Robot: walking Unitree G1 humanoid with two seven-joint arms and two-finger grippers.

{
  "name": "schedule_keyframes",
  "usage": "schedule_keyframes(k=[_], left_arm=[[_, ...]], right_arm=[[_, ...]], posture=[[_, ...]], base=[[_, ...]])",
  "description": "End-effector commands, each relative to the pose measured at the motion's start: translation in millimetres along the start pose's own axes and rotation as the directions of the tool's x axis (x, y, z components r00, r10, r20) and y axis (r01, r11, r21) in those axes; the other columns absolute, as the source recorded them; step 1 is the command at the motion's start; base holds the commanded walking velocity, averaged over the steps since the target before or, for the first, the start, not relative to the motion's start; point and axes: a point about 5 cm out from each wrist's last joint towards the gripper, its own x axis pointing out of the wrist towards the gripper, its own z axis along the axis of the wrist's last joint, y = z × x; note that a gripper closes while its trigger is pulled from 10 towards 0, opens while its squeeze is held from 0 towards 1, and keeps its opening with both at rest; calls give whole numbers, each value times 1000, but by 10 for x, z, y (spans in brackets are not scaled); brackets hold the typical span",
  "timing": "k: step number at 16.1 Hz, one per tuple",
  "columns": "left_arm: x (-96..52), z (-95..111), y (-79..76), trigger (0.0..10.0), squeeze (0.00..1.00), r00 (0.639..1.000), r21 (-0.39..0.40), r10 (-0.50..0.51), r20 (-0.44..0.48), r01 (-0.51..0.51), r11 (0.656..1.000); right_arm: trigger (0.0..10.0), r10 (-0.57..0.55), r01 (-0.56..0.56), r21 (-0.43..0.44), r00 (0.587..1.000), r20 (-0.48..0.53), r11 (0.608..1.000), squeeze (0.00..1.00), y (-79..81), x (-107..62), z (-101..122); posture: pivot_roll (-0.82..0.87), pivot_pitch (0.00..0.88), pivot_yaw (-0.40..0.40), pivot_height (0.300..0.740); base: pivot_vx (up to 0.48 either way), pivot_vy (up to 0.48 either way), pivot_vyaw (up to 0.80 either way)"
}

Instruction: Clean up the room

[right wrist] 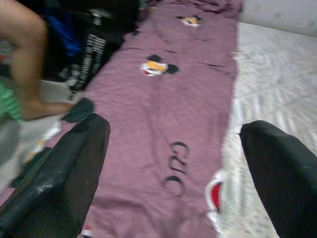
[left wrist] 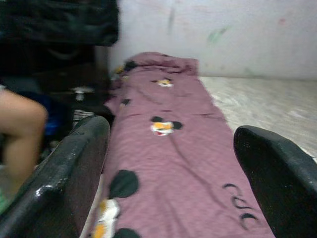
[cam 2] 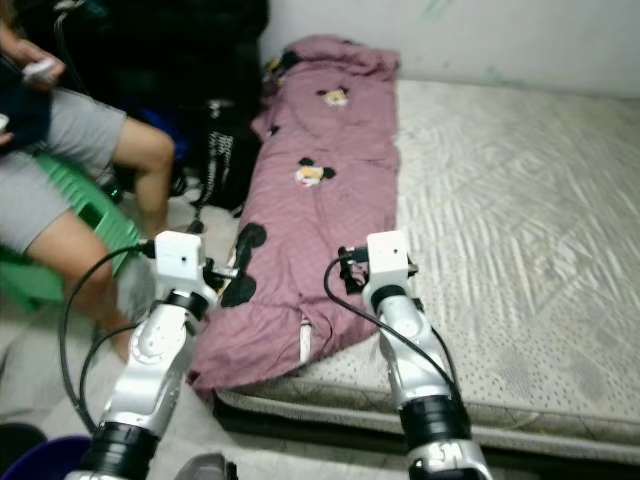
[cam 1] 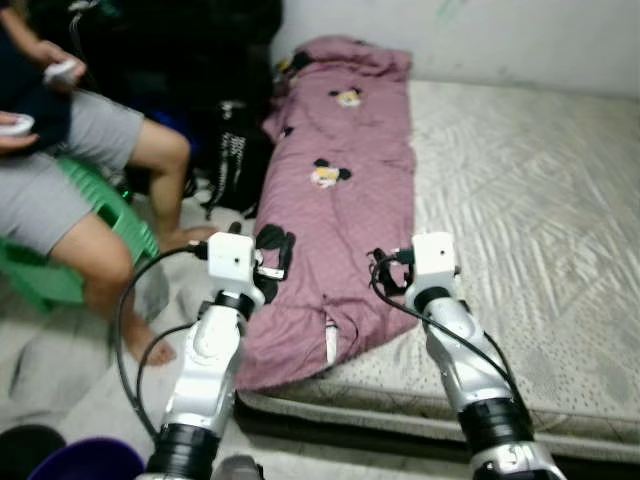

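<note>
A mauve blanket (cam 1: 340, 190) printed with cartoon mice lies lengthwise along the left side of a pale patterned mattress (cam 1: 530, 220). Its near end hangs over the mattress's front left corner. My left gripper (left wrist: 173, 130) is open and hovers well above the near left edge of the blanket, with nothing between its fingers (left wrist: 74, 163). My right gripper (right wrist: 174, 124) is also open, over the blanket's near right edge where it meets the bare mattress. Both silver arms (cam 1: 210, 350) reach forward from the bottom of the eye views.
A person (cam 1: 70, 170) sits on a green stool (cam 1: 110, 210) at the left, holding white controllers, bare feet on the floor close to my left arm. Black bags (cam 1: 235, 150) stand between the person and the mattress. A purple bucket (cam 1: 90, 460) is at the bottom left.
</note>
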Motion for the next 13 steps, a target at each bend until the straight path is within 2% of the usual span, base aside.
schedule_keyframes(k=[1,5,6,7,8,9,11,13], left_arm=[[-13,-13,25,10000,0,1000,-1,4,-8,-4,1000],[-30,-30,92,10000,0,998,10,56,-19,-55,998],[-43,-30,185,10000,0,994,46,108,-15,-107,993],[-49,-34,249,10000,0,986,161,164,-32,-157,974],[-62,-34,286,10000,0,975,235,219,-35,-205,950],[-68,-37,284,10000,0,977,219,207,-39,-194,956],[-106,-36,241,10000,0,998,75,59,-26,-56,996],[-123,-73,248,10000,0,994,100,100,-55,-94,991]], right_arm=[[10000,9,-9,4,1000,5,1000,0,35,3,19],[10000,-11,11,30,1000,3,999,0,7,-9,10],[10000,-26,26,45,1000,9,999,0,-12,-14,15],[10000,-35,34,64,999,13,997,0,-22,-17,20],[10000,-35,34,62,999,16,997,0,-23,-20,24],[10000,-34,33,59,999,16,998,0,-22,-19,25],[10000,-34,32,63,999,26,997,0,-14,-20,34],[10000,-49,47,72,998,36,996,0,-26,-34,38]], posture=[[66,0,-15,740],[71,0,-14,740],[72,0,-14,740],[74,0,-14,740],[76,0,-13,740],[77,0,-13,740],[79,0,-8,740],[79,0,-3,740]], base=[[0,0,0],[0,0,0],[0,0,0],[0,0,-800],[0,0,-800],[0,0,-800],[0,0,-328],[0,0,0]])
